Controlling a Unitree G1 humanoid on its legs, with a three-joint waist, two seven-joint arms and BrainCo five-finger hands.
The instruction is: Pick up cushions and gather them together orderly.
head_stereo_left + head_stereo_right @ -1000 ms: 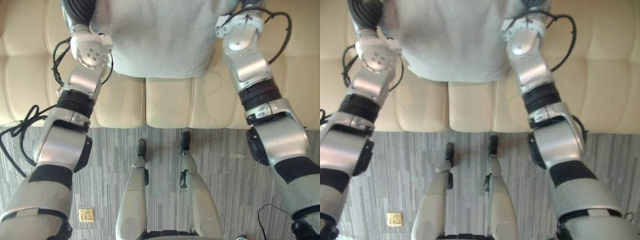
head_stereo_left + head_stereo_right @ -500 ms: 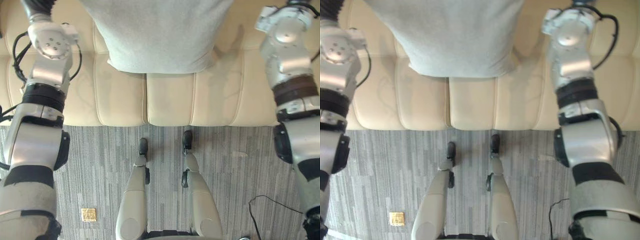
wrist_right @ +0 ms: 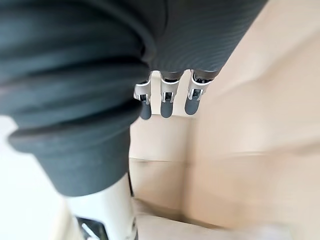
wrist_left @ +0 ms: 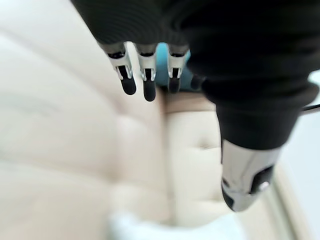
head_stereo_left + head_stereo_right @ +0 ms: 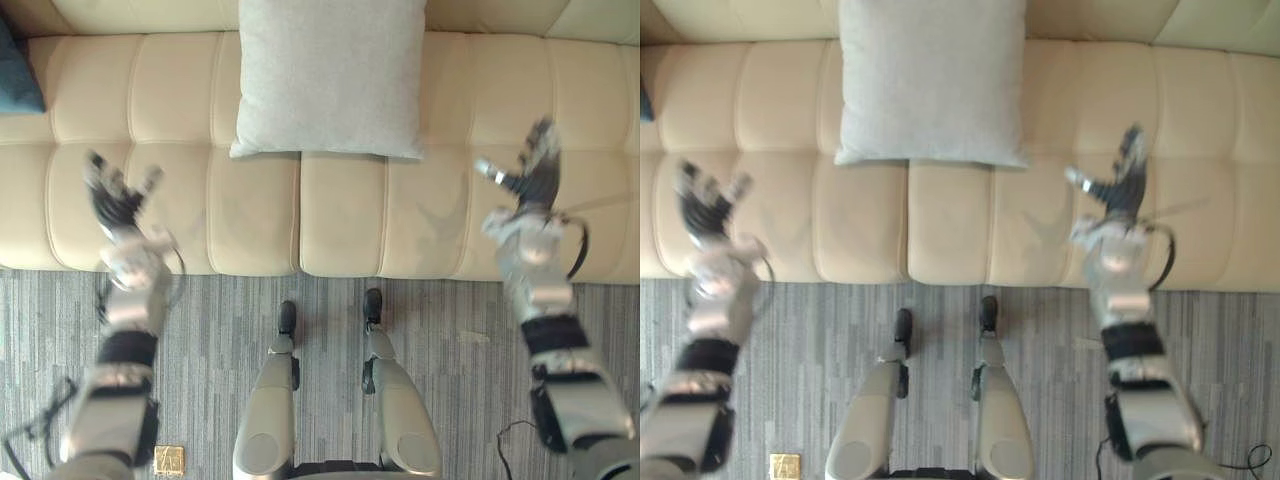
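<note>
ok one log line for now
light grey square fabric cushion: lying on cream sofa | left hand: open | right hand: open

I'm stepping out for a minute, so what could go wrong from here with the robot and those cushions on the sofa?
1. The grey cushion sits free on the sofa, with the left robot hand and right robot hand both open and apart from it; a one-sided grab could skew it.
2. The blue cushion lies far off at the sofa's left end, so reaching it may need a stretch or a step.
</note>
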